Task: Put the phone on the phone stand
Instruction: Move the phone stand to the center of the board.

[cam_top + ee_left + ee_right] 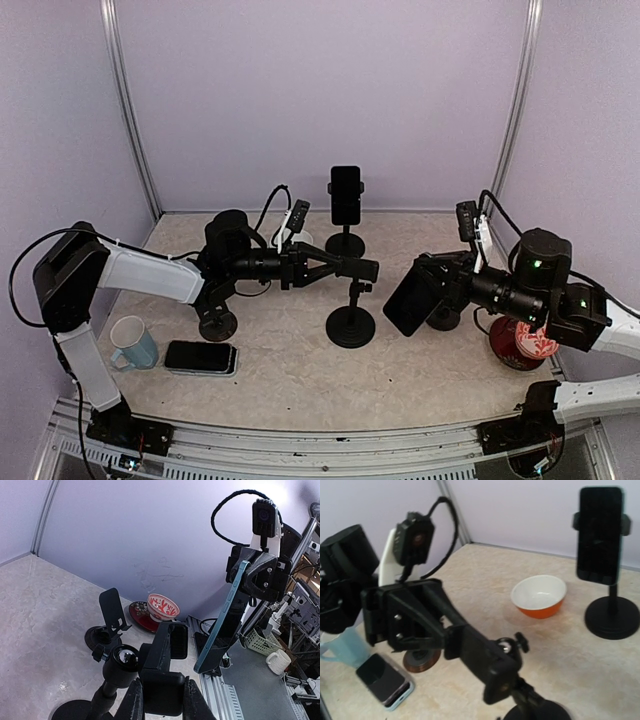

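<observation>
At the centre of the top view the left gripper [342, 267] pinches the phone stand [351, 325] by its cradle [366, 269], apparently to steady it, while the right gripper [434, 284], clamped on the phone [406, 302], holds it tilted just right of the stand.

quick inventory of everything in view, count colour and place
phones: 3, dark; back phone on back stand, flat phone near left, held phone at right
stands: 4, black; back stand, centre stand, right stand by the red bowl, left stand behind the flat phone
mug: 1, light blue, near left
orange bowl: 1, orange and white, left of back stand
red bowl: 1, red and white, right, on dark plate
left claw: 1, black, shut on centre stand
right claw: 1, black, shut on held phone
</observation>
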Controlling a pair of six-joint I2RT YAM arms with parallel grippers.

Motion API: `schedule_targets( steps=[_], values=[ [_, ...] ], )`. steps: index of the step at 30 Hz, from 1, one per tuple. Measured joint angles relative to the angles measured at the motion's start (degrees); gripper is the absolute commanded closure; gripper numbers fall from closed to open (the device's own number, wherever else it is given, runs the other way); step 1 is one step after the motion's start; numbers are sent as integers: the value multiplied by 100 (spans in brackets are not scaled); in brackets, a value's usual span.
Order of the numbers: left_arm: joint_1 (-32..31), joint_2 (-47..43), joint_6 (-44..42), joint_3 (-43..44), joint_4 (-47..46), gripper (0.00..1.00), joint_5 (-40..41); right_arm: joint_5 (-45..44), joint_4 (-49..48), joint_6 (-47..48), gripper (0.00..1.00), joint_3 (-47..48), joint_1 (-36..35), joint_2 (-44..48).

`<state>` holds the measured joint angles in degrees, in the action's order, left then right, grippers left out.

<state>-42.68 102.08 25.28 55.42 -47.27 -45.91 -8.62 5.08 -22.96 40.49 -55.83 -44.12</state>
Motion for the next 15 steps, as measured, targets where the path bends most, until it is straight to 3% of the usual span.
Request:
schedule_targets(
  steps=[15],
  values=[
    [-487,-339,-162,-343,-17,100,433,540,-190,212,100,0,0,-450]
  ],
)
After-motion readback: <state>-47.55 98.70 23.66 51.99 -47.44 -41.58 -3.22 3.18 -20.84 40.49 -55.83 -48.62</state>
